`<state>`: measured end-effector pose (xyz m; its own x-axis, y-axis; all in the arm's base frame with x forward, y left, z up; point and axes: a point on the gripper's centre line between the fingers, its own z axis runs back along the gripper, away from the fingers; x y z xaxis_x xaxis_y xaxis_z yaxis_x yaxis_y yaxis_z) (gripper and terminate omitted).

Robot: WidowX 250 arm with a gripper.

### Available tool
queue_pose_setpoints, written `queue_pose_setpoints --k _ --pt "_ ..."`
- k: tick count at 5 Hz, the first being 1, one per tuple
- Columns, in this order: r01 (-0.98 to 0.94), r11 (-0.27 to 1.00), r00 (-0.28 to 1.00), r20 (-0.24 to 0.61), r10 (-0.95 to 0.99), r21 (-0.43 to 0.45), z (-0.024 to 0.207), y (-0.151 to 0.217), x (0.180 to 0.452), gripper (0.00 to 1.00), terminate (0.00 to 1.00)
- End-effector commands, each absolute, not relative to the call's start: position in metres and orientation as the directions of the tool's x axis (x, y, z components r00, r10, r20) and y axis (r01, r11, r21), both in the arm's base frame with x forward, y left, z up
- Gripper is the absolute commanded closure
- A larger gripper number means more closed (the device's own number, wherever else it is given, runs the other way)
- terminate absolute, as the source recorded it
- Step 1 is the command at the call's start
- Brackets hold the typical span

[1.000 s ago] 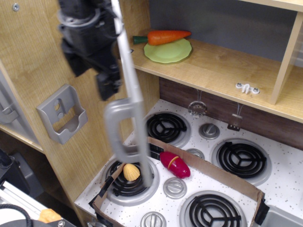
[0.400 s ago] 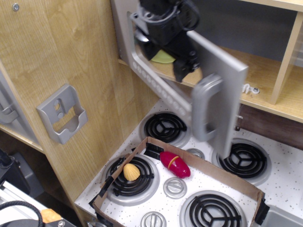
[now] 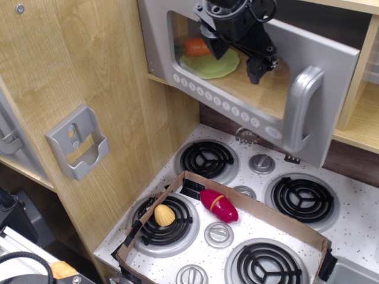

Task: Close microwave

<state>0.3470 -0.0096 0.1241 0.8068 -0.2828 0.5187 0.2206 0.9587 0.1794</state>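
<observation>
The microwave sits high in the wooden cabinet, its silver door nearly swung to, the handle side at right apparently a little proud of the frame. The pincer presses against the door's window; its fingers look apart and hold nothing, though blur makes that uncertain. The closing push seems in its last stage; next, press the handle side home

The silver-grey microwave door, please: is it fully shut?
Nearly shut: the silver-grey plastic microwave door covers the shelf opening, its handle side seemingly slightly out.
</observation>
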Motion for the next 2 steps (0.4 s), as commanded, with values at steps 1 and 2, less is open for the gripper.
queue_pose_setpoints --k 1,2 --pt "0.270 0.938 0.703 0.621 -0.347 0.218 0.1585 -0.0282 0.3808 0.00 0.00" --pt "0.273 0.932 0.678 0.640 -0.361 0.237 0.1658 -0.0354 0.3889 0.00 0.00"
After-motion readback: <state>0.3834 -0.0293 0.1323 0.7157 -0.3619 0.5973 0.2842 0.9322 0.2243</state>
